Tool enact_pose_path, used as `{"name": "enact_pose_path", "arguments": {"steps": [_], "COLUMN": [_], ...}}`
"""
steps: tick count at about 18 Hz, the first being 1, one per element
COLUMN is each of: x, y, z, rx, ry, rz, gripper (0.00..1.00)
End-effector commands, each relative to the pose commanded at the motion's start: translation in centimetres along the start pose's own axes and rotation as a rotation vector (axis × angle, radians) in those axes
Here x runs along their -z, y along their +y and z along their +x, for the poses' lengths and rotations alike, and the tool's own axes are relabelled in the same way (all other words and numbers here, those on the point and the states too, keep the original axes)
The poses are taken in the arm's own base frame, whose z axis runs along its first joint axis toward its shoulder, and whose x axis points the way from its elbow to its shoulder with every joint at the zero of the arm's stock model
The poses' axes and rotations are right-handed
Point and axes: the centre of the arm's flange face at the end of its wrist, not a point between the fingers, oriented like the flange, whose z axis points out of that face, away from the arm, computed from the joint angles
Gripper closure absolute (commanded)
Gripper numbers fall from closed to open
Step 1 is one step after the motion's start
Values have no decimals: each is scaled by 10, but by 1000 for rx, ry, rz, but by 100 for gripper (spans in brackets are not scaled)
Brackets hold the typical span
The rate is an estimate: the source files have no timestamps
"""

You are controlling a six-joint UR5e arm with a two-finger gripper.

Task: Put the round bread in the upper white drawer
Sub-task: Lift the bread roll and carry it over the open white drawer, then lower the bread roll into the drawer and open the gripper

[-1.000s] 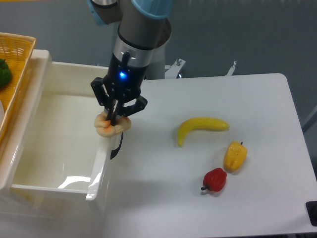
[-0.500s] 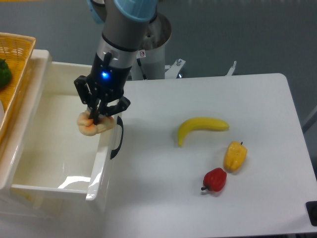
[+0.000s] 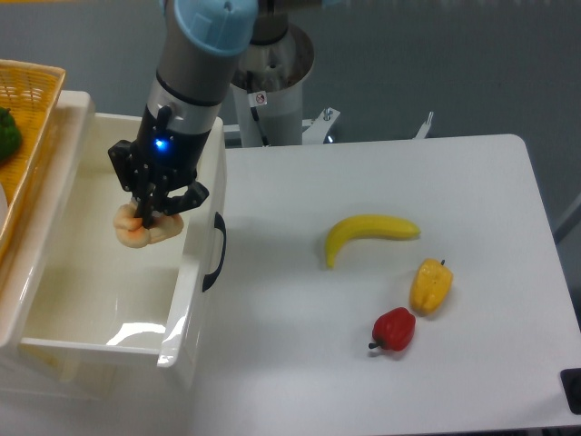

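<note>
My gripper [image 3: 145, 218] hangs over the open upper white drawer [image 3: 91, 300], shut on the round bread [image 3: 134, 230], a small golden-orange knotted bun. The bun is held above the drawer's inside, left of the front panel with its black curved handle [image 3: 214, 251]. The black fingers cover the top of the bun. The drawer floor under it shows bare white.
A woven yellow basket [image 3: 27, 109] with something green in it sits at the far left above the drawer. On the white table lie a banana [image 3: 368, 232], a yellow pepper [image 3: 430, 285] and a red pepper [image 3: 394, 329]. The arm's base [image 3: 272, 100] stands behind.
The gripper has carried the bun leftward, from above the drawer's front panel to over the drawer's inside. The fruit on the table has not moved.
</note>
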Motion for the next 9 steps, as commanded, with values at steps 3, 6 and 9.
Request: {"name": "enact_pose_path", "arguments": {"steps": [3, 6, 9], "x": [-12, -26, -39], "y": [-3, 0, -1], "z": [14, 13, 22], "rx": [-22, -22, -41], "ry": [15, 28, 45], "rz": [-17, -38, -53], "gripper": [100, 95, 85]}}
